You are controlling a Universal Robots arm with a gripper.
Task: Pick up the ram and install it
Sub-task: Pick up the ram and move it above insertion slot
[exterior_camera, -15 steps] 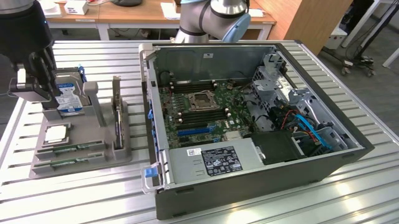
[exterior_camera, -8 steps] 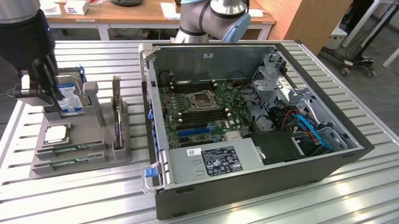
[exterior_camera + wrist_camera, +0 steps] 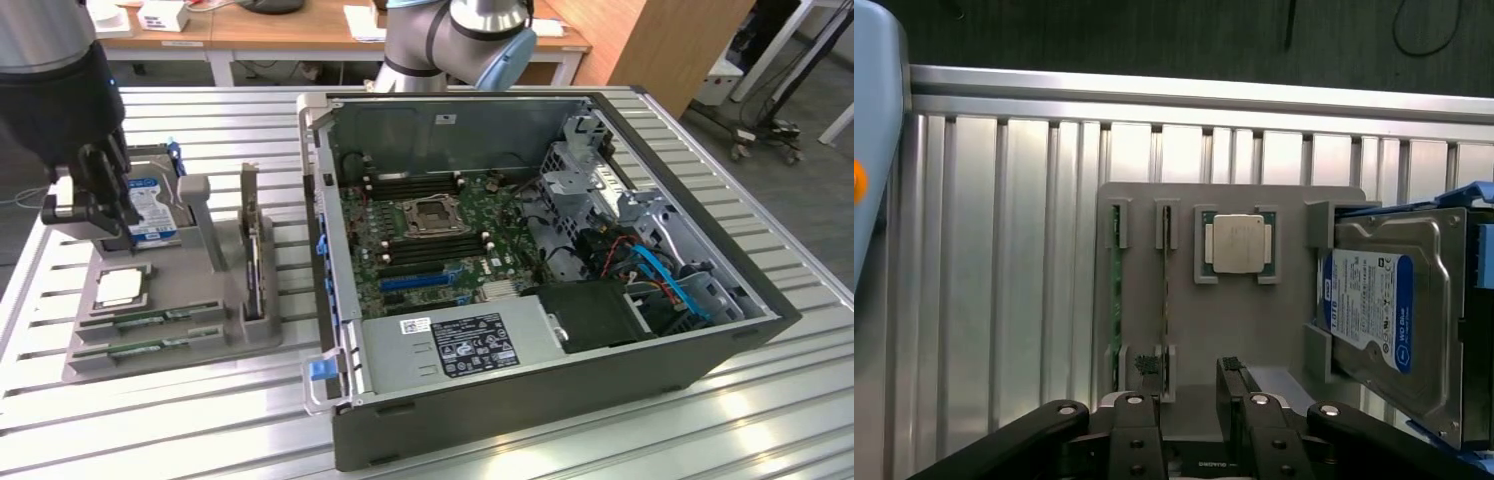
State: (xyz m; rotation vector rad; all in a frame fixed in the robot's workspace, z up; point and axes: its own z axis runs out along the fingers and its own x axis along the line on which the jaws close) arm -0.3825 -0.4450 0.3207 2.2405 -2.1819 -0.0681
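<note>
Two ram sticks lie edge-up in slots of the grey holder (image 3: 200, 345), one ram (image 3: 150, 319) beside the CPU chip and a second ram (image 3: 134, 348) at the holder's outer side. In the wrist view the inner ram (image 3: 1166, 300) runs towards the gap between my fingers, and the outer ram (image 3: 1116, 300) lies beside it. My gripper (image 3: 96, 222) hangs above the holder's far end, open and empty. In the wrist view, the gripper (image 3: 1189, 378) shows both black fingers (image 3: 1147, 368) apart. The open computer case (image 3: 534, 400) shows the motherboard (image 3: 441, 235).
The holder also carries a CPU chip (image 3: 1239, 243), a blue-labelled hard drive (image 3: 1379, 310) and an upright expansion card (image 3: 251, 250). The case's wall (image 3: 320, 200) stands just to the exterior view's right of the holder. All rests on a slatted metal table (image 3: 160, 430).
</note>
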